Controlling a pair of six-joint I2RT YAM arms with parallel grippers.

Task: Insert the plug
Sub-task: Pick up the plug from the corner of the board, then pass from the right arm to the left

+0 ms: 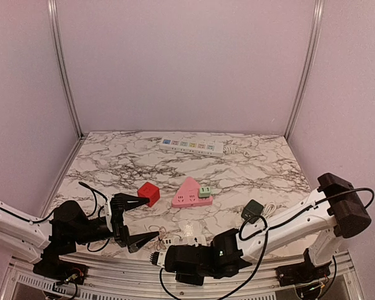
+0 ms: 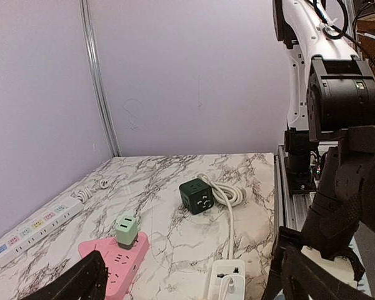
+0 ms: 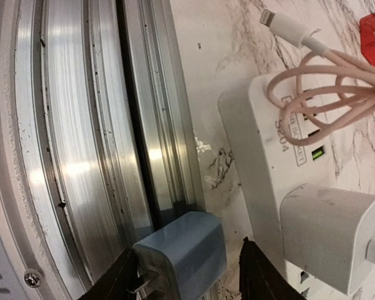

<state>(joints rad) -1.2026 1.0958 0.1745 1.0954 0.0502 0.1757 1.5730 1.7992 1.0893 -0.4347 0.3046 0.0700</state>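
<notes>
Pale lilac walls (image 1: 187,62) are seen around a white marble-patterned table (image 1: 112,162), so a pretty plain setup.

Tools first. The left tool (image 1: 139,220) is spread as wide as it goes, well above the near left part of the table, and nothing is held or touched by it. The right tool (image 3: 187,278) is closing on a pale blue charger plug (image 3: 181,250), with its metal prongs seen poking out at the lower left. That plug is resting by the aluminium rail (image 3: 81,137) at the table's near edge, right beside a short white power strip (image 3: 262,162) but not in it.

Now the count:
- Three power strips are counted: the short white one, a long white power strip (image 1: 192,145) along the far edge, and a pink triangular power strip (image 1: 187,194) mid-table.
- Two cube sockets are seen: a red cube socket (image 1: 149,193) and a dark green cube socket (image 1: 252,210).
- Three plug blocks are there: the pale blue one, a pale green adapter (image 1: 204,191) seated in the pink strip, and a white charger block (image 3: 328,234) seated in the short strip.
- One pinkish-white coiled cable (image 3: 325,75) is draped across that short strip.
</notes>
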